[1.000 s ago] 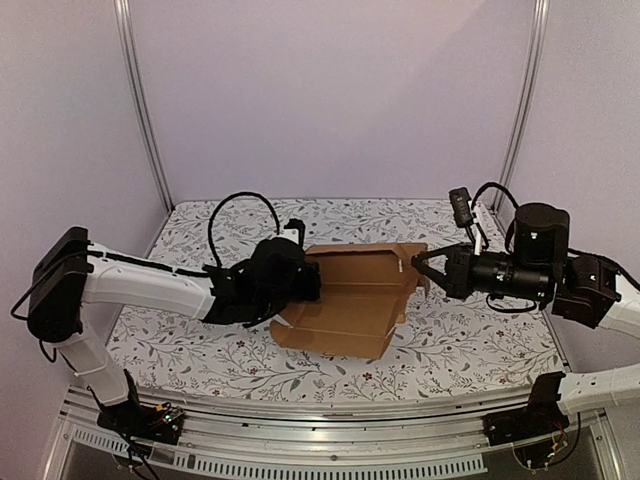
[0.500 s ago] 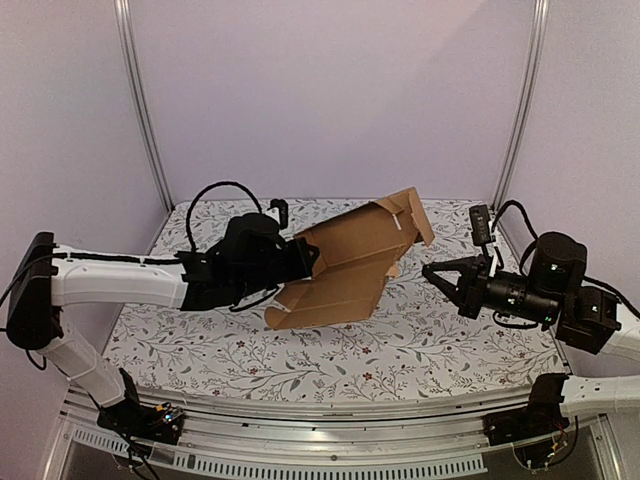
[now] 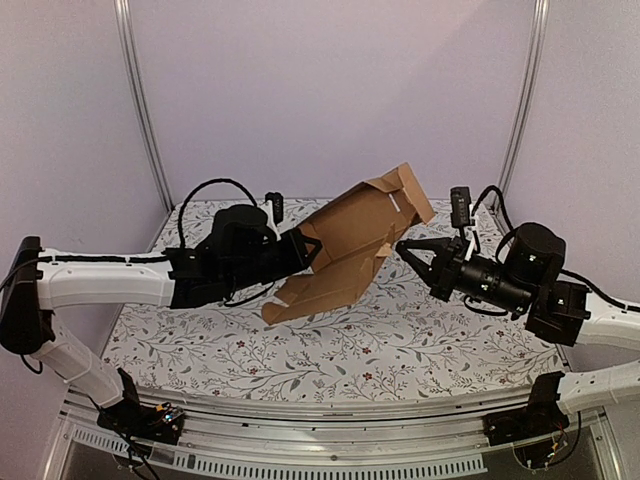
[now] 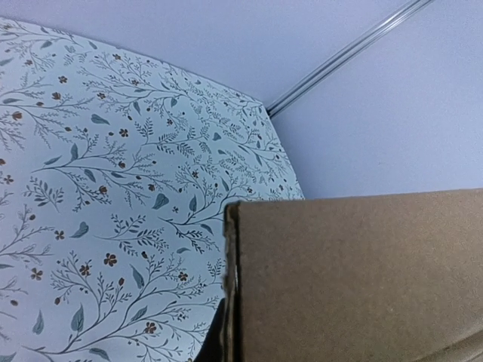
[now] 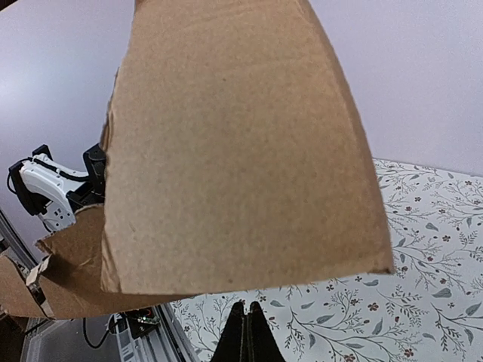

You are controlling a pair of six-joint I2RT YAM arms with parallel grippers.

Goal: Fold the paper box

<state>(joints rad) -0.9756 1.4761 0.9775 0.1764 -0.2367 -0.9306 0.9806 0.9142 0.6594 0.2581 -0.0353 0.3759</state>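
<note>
Brown cardboard, the paper box (image 3: 350,245) hangs in the air above the floral table (image 3: 430,340), tilted so that its far right corner stands highest and its lower left flap droops toward the tabletop; whether it touches cannot be told. The left arm (image 3: 120,280) carries it: the left jaws are clenched on the sheet's left edge, and in the left wrist view the cardboard fills the lower right, hard against the camera. The right arm (image 3: 520,275) aims the right jaws at the box's right side. They are pinched tight together with nothing between them, their tips just beside a hanging flap. The step in hand looks like pushing a panel over along its crease while the other arm braces the sheet. To do it well, the closed right tips should press on the middle of a panel, close to the crease, not on a loose corner that would only bend. The left grip is on one edge only, so the sheet can swing. A slow, steady push toward the left arm, or resting the base on the table first, should stop it twisting or slipping out.
</note>
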